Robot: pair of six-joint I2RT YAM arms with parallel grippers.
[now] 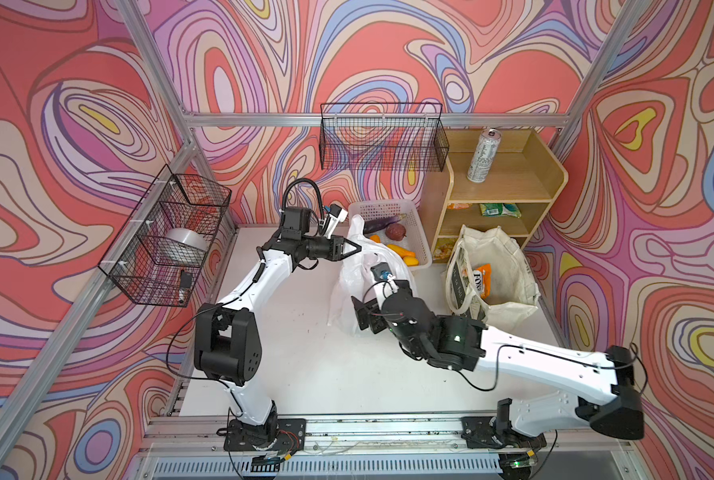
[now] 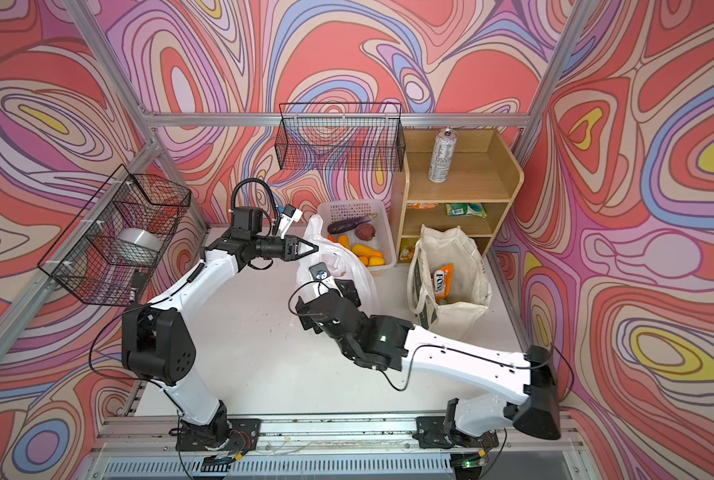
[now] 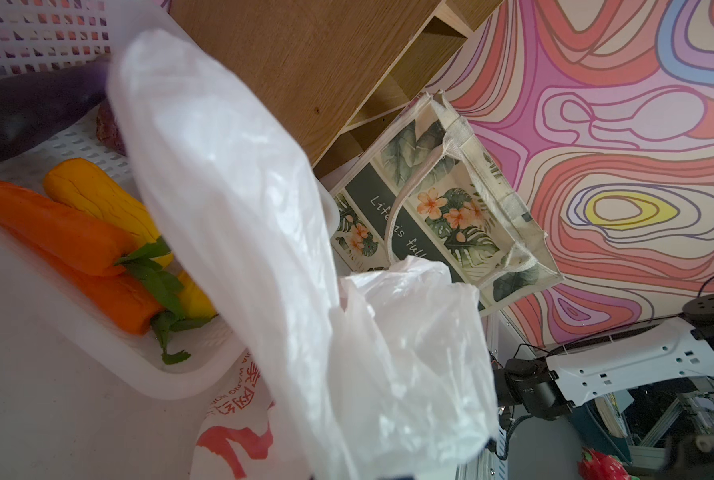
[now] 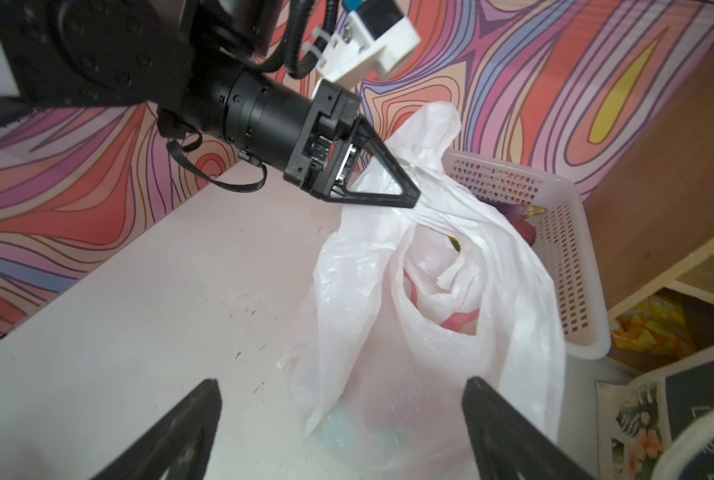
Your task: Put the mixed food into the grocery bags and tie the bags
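The left end effector pinches a handle of the thin white plastic carrier bag, propping its mouth open on the desk. The right end effector hangs wide and empty, close by it.

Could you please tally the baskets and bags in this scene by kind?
black wire baskets: 2
white plastic basket: 1
white plastic bag: 1
cloth tote bag: 1
Total: 5
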